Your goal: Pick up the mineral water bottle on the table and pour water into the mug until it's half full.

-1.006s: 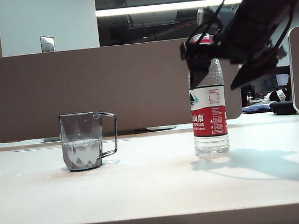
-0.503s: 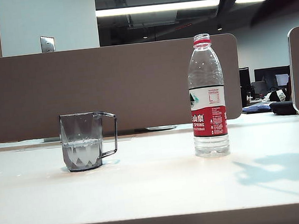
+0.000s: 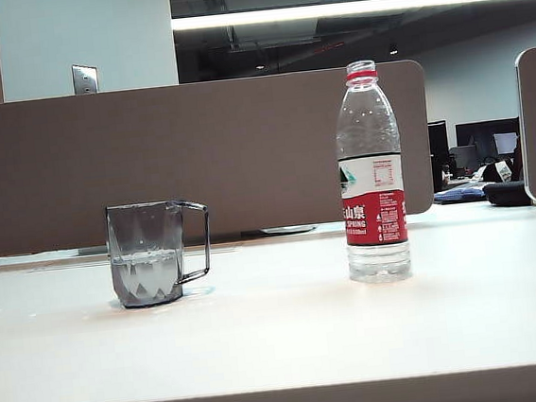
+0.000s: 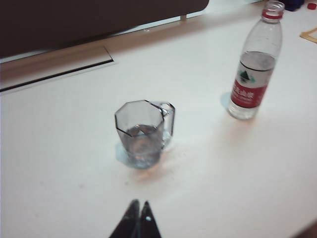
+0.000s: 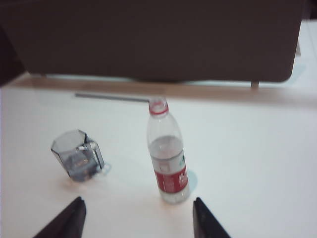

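1. Right gripper (image 5: 137, 218): jaws spread wide, nothing between them, both dark fingertips (image 5: 75, 210) up off the table (image 5: 257, 148).
2. Mineral water bottle (image 5: 167, 151) stands upright ahead of the right gripper, in line with the gap between its fingers but clear of both; no contact. No cap on it, red neck ring visible, water up to about the top of the label.
3. Mug (image 5: 78, 162) sits ahead of the right gripper too, off toward one finger's side, well apart from the bottle.
4. Left gripper (image 4: 138, 221): fingertips pressed together, holding nothing, above the table.
5. From the left wrist camera the mug (image 4: 143, 133) is straight ahead of the closed tips, near but not touching; water (image 4: 141, 144) fills roughly the lower half. Handle faces the bottle side.
6. Bottle (image 4: 253, 62) is further out from the left gripper, past the mug and off to one side.
7. Exterior camera: neither arm in shot. Mug (image 3: 148, 254) and bottle (image 3: 371, 174) both upright on the table (image 3: 282, 342), well apart, brown partition (image 3: 244, 146) behind them.
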Motion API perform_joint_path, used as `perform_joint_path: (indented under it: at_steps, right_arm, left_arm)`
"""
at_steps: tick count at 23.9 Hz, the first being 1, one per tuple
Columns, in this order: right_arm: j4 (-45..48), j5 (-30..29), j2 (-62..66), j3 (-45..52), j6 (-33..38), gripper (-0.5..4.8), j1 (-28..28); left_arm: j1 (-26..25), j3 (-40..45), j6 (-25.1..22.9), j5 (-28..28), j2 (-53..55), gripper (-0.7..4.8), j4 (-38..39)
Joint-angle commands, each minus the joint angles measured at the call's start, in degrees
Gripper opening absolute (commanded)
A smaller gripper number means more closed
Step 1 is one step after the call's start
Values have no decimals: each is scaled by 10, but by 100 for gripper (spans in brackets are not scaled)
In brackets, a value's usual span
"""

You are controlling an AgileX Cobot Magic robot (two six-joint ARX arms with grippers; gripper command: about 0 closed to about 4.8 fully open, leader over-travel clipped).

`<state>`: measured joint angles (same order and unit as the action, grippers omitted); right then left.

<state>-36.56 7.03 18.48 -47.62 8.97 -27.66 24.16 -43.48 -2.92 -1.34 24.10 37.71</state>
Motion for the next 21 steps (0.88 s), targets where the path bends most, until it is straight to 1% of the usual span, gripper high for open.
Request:
perform_joint_path:
  at_steps: [1,2,4,5,6,9,11,13,14,18,19,21]
  right_arm:
    - [9,16,-35,-1,-2,176,0]
    - [8,38,-52,3,-2,85,0]
    - [7,40,-71,13,-2,33,0]
    - [7,40,-75,19,-2,24,0]
    - [6,40,-82,30,-2,-6,0]
    - [5,38,-99,66,-2,-6,0]
    - [17,51,-114,101,-7,-6,0]
    - [52,64,-132,148,-26,-6,0]
    - [85,65,-146,182,-33,-6,0]
    - [158,72,-182,258,-33,-6,0]
    - [186,72,-185,286,-32,-6,0]
    - [211,83,-183,322,-32,-6,1]
  left_arm:
    - [0,35,4,37,-3,-5,-83]
    - [0,63,3,37,-10,-5,-121]
    - [0,118,3,34,-33,-5,-178]
    - [0,140,3,26,-45,-5,-197]
    - [0,174,4,19,-64,-5,-221]
    - [0,239,4,15,-115,-5,-259]
    - [0,275,8,16,-149,-5,-275]
    - [-1,308,15,18,-173,-5,-288]
    - [-2,331,18,17,-185,-5,-305]
    - [-2,379,50,20,-212,-5,-360]
    - [-2,393,51,33,-221,-5,-379]
    - [-2,409,49,42,-228,-5,-383]
